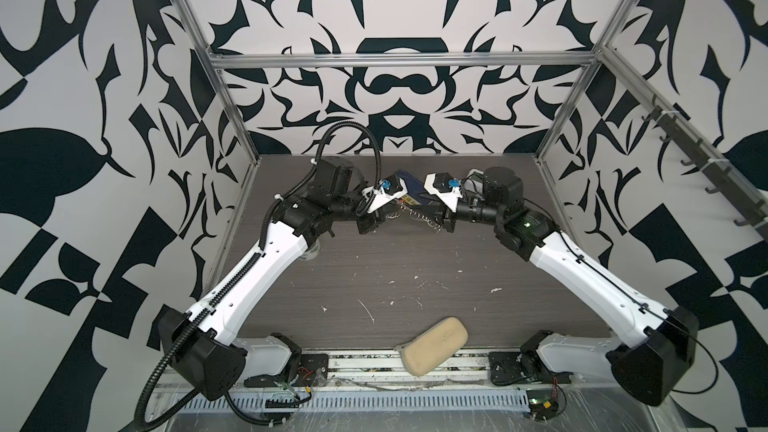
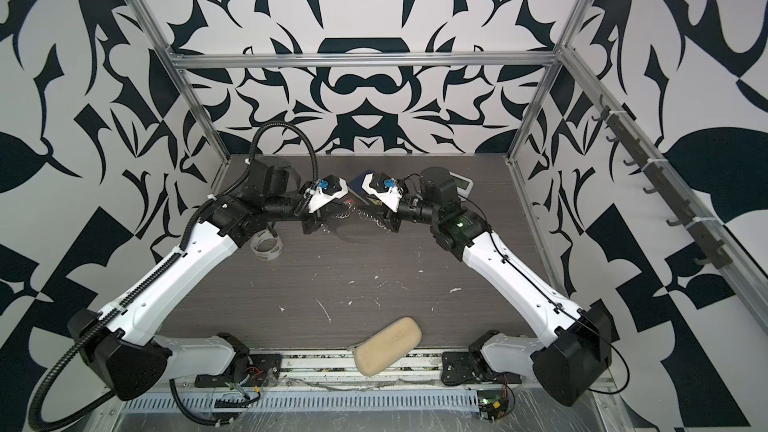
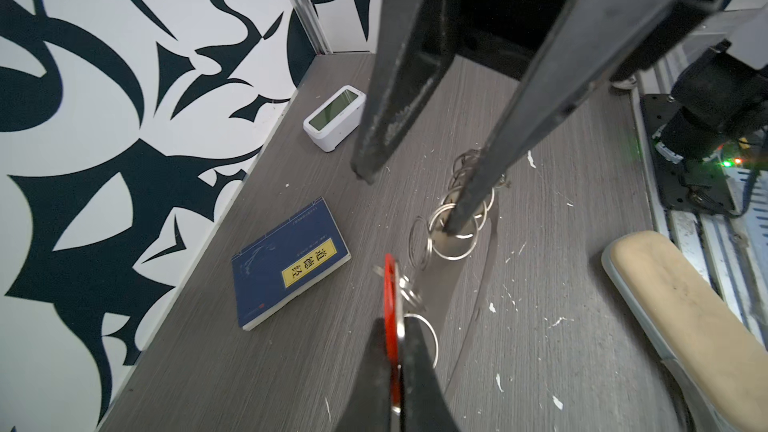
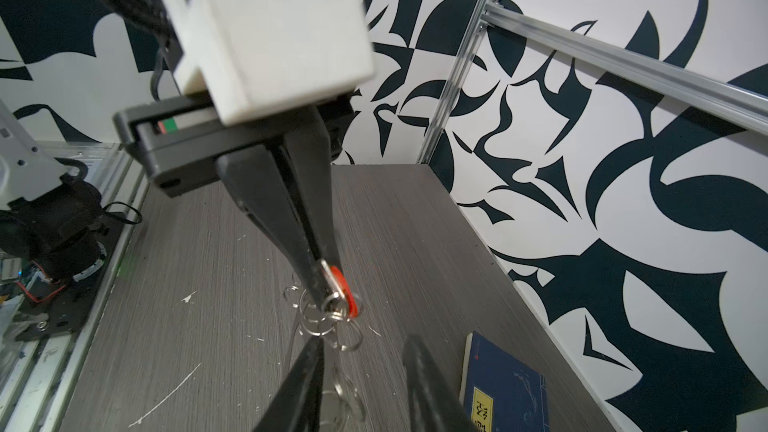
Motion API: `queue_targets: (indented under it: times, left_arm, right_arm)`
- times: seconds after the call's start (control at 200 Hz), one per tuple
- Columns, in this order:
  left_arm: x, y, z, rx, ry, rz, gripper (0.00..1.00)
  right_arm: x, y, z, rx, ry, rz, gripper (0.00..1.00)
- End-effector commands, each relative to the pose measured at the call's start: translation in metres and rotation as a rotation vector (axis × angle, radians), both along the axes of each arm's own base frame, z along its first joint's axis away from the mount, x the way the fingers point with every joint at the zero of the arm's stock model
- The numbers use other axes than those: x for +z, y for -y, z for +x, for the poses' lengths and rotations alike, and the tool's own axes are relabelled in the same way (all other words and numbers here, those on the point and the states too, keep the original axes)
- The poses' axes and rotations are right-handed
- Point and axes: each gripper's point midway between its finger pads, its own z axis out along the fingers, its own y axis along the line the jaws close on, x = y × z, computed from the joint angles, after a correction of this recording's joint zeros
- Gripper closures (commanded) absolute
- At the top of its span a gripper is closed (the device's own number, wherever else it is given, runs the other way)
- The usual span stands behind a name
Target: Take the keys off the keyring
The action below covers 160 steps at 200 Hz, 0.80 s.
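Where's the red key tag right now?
In the left wrist view the red tag is pinched in the shut left gripper, at the far middle of the table, near the blue book.

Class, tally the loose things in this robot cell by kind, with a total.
Blue paperback book: 1
White digital clock: 1
Beige oblong pad: 1
Clear tape roll: 1
Red-tagged silver keys, bunch: 1
Grey keyring fringed with small silver rings: 1
Total: 6

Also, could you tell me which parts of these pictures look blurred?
Right wrist view: the white camera housing near the lens and the right gripper are soft. Left wrist view: the left gripper blurs near the lens, the keys are fairly sharp. Both top views: evenly lit, but the keyring is tiny and indistinct.
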Motion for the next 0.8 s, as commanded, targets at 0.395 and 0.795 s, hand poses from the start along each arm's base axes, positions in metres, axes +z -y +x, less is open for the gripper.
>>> queue_targets:
  times: [0.395, 0.795]
  left_arm:
    - [-0.004, -0.009, -0.040, -0.292, 0.214, 0.032, 1.00]
    - [0.000, -0.005, -0.042, -0.311, 0.231, -0.001, 1.00]
  right_arm:
    - [0.007, 0.002, -0.022, 0.111, -0.006, -0.003, 0.64]
    - [-0.016, -0.014, -0.044, 0.158, -0.076, 0.046, 0.62]
